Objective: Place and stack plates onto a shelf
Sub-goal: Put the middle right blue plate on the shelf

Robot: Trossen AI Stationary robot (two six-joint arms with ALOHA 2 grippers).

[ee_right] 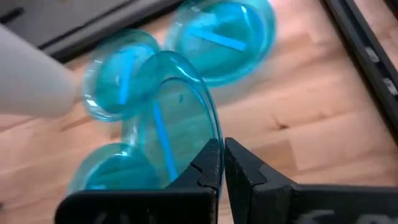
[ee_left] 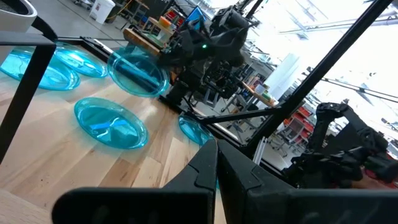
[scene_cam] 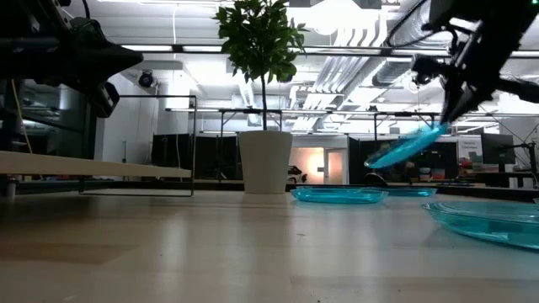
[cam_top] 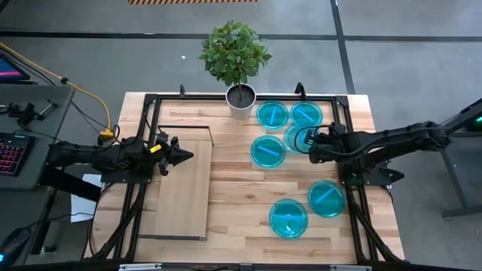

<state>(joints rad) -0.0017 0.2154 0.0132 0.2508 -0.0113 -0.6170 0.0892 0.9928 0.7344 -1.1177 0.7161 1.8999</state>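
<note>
The right gripper (ee_right: 221, 158) has its dark fingers pinched on the rim of a round, shallow, translucent cyan-blue plastic plate (ee_right: 177, 118), and the plate hangs tilted, clear of the table, over the far right cluster. It looks light and thin; held by one edge it droops at an angle, so it seems fairly stiff but probably slick, and the rim is the only sensible place to take it. Five more of the cyan plates lie flat on the striped butcher-block tabletop (cam_top: 233, 188): three near the white plant pot (cam_top: 241, 102) with its leafy green plant, two nearer the front right. The long, pale, plain wooden shelf board (cam_top: 184, 184) sits well apart on the left, bare of plates. The left gripper (cam_top: 181, 156) waits above the shelf's far end, fingers pressed together on nothing. The wood surface is smooth and level. Beyond is an open workshop with bright ceiling lights, racks and benches.
</note>
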